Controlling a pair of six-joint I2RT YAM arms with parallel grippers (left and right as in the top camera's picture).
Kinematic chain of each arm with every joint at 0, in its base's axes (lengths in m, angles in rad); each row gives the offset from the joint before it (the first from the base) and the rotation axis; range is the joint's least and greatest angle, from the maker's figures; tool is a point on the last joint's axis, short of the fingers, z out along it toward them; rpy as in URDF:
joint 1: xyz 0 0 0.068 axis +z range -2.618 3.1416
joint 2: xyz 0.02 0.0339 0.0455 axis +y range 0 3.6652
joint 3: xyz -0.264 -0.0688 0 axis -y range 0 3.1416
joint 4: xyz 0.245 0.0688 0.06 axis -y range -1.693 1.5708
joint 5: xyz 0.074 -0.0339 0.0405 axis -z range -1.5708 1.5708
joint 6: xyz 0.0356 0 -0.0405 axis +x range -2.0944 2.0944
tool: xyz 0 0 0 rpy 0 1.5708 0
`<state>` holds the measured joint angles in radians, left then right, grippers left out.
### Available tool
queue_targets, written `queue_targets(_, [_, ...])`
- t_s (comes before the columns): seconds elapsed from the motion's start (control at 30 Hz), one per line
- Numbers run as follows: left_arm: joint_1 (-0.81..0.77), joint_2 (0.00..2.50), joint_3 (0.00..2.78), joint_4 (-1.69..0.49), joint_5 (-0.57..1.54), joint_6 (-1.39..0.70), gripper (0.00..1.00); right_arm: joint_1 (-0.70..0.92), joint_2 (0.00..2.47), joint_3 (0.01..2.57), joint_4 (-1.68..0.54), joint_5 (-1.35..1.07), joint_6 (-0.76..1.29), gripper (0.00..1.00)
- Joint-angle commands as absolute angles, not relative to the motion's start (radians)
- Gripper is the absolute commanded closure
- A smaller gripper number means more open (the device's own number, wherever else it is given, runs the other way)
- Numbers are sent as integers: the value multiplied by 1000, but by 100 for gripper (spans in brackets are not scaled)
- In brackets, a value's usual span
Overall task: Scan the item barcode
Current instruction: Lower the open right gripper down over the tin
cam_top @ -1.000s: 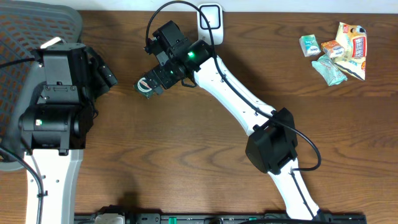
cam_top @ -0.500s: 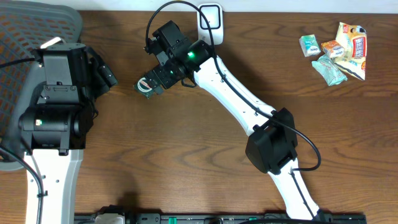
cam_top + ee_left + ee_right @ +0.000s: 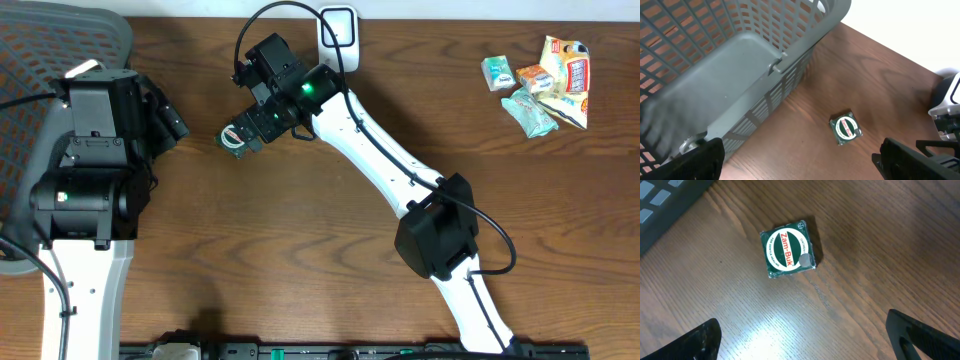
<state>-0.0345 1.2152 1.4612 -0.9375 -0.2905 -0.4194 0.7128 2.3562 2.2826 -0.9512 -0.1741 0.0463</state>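
Note:
The item is a small green square packet (image 3: 232, 138) with a round white and red "Zam-Buk" label, lying flat on the wooden table. No barcode shows on its top face. My right gripper (image 3: 246, 132) hangs just above it, open; in the right wrist view the packet (image 3: 787, 250) lies ahead of the spread fingers, and the gripper (image 3: 810, 340) holds nothing. My left gripper (image 3: 168, 115) stands open to the packet's left, beside the basket. In the left wrist view the packet (image 3: 845, 128) sits apart from that empty gripper (image 3: 800, 162).
A grey mesh basket (image 3: 60, 40) fills the far left; its wall (image 3: 740, 60) looms close in the left wrist view. A white device stands at the back edge. Several snack packets (image 3: 540, 80) lie at the far right.

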Motion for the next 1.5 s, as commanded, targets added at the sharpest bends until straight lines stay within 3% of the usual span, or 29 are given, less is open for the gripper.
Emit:
queue_targets(0.0, [-31,1208,1474,-939,-301,-424,2,722,2342,2293,-949,-163,55,1])
queue_targets(1.47, [-31,1208,1474,-939,-301,-424,2,722,2342,2293,-976,-330,55,1])
